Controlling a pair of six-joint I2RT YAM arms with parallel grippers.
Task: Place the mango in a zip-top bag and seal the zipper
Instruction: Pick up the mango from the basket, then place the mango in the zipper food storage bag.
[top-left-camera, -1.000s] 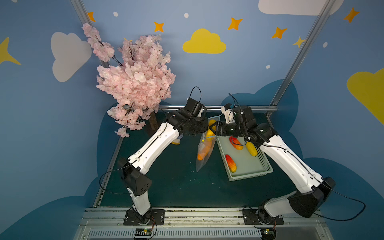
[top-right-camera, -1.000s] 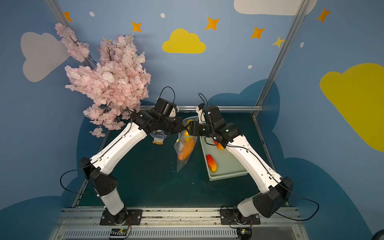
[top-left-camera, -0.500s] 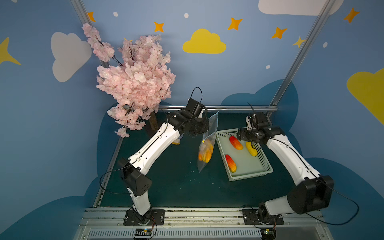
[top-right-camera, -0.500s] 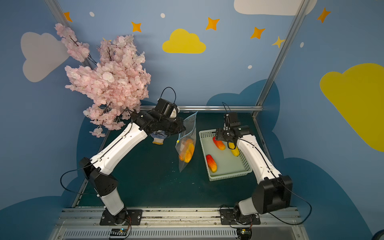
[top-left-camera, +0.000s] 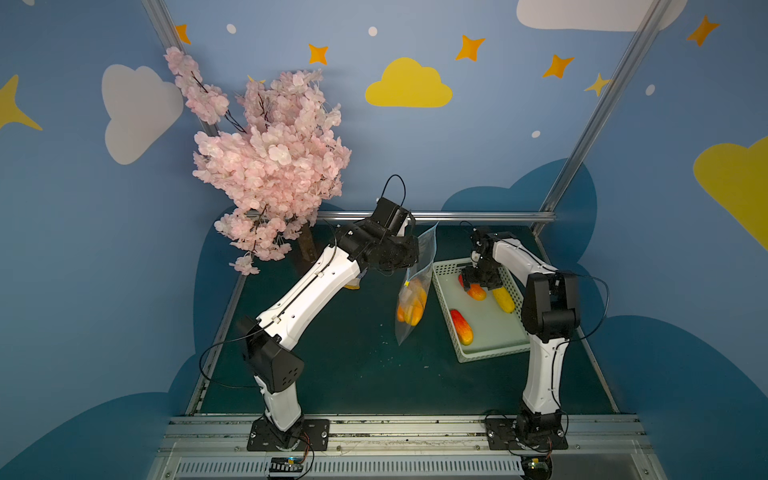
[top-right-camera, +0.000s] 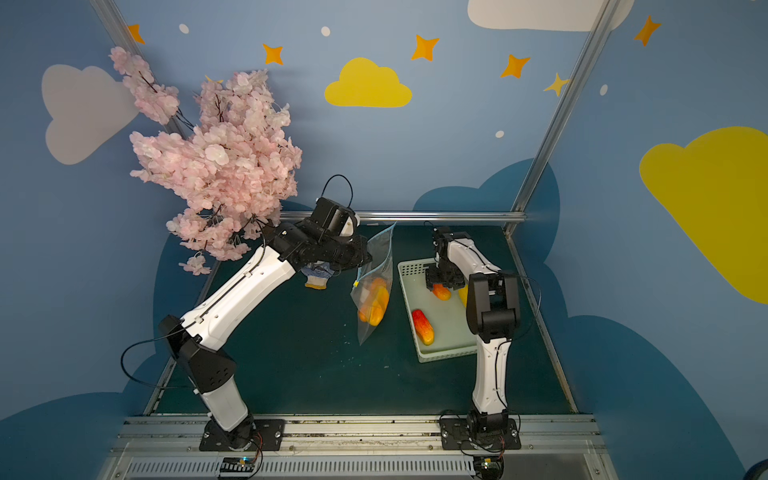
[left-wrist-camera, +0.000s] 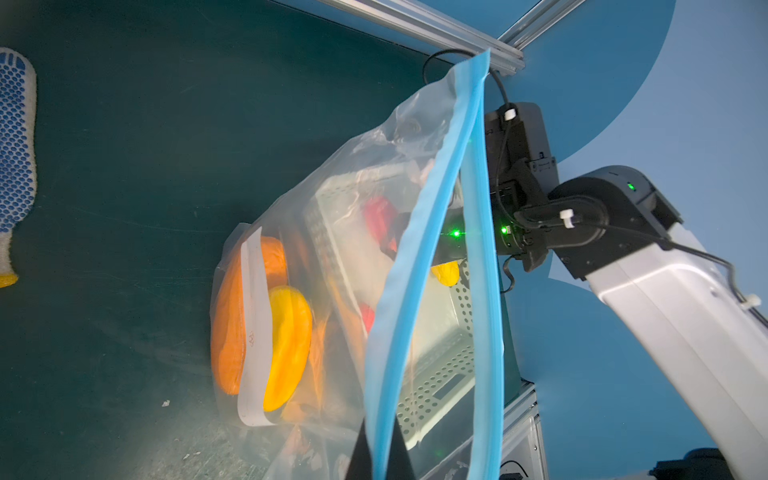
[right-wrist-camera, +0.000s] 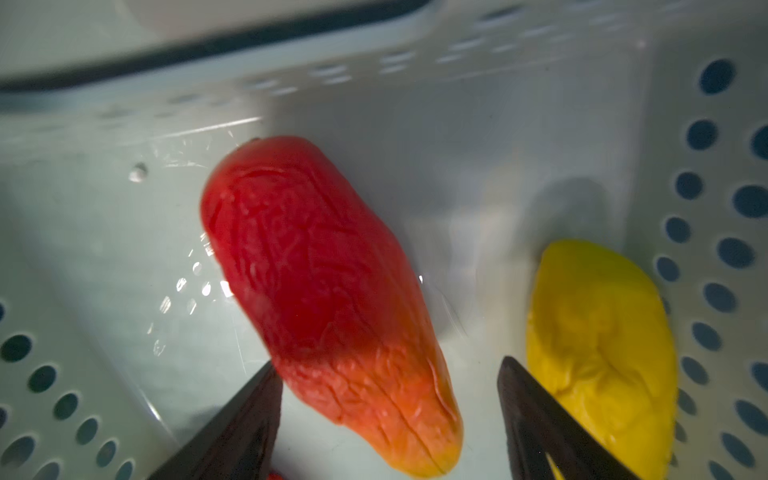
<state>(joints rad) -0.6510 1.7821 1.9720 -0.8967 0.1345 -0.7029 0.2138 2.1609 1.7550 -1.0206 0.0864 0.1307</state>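
Above green mat (top-left-camera: 353, 353), both top views: left gripper (top-left-camera: 409, 254) pinches zip-top bag (top-left-camera: 426, 249) by mouth edge, bagged mangoes (top-left-camera: 411, 305) sagging low; right gripper (top-left-camera: 480, 286) down inside basket (top-left-camera: 490, 351)
Left wrist: zipper (left-wrist-camera: 419, 257) gapes apart, one end clamped
Right wrist: jaws spread wide either side of red-orange mango (right-wrist-camera: 324, 291); yellow mango (right-wrist-camera: 598, 345) beside

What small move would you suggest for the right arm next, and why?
Probably lower and close the right gripper on the red-orange mango: its open jaws straddle it in the basket, while the left gripper holds the zip-top bag up.
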